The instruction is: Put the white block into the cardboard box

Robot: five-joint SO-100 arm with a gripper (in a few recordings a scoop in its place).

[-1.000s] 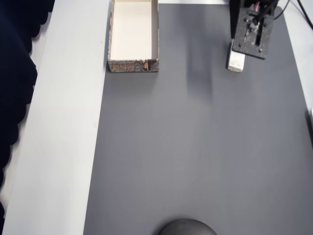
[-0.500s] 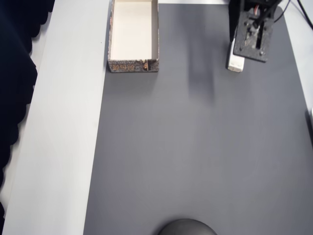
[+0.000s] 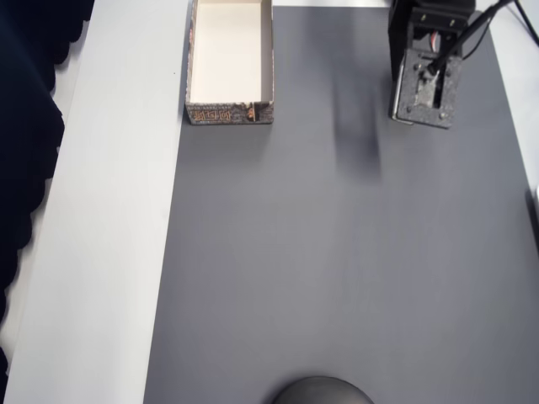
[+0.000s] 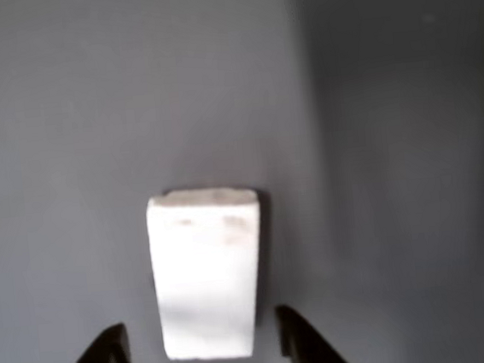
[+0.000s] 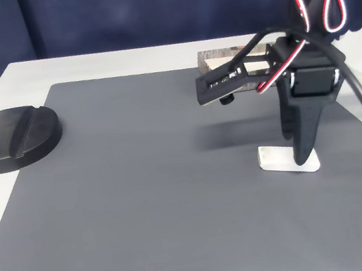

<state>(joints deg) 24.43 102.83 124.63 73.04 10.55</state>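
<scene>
The white block (image 4: 206, 275) lies flat on the grey mat, lengthwise between my fingertips (image 4: 109, 361) in the wrist view. My gripper (image 4: 203, 357) is open and straddles the block's near end, with a gap on each side. In the fixed view the black gripper (image 5: 302, 155) reaches down to the block (image 5: 276, 158) at the mat's right. In the overhead view the gripper (image 3: 424, 93) covers the block at the top right. The cardboard box (image 3: 229, 63), with its cream inside, stands open at the top left, well apart from the gripper.
A grey mat (image 3: 337, 252) covers most of the table, with a white table strip (image 3: 109, 210) along its left. A round black stand base (image 5: 11, 139) sits at the mat's edge, seen at the bottom in the overhead view (image 3: 322, 391). Dark cloth hangs behind.
In the overhead view the gripper has moved down the picture over the block, which showed beside it before and is now covered.
</scene>
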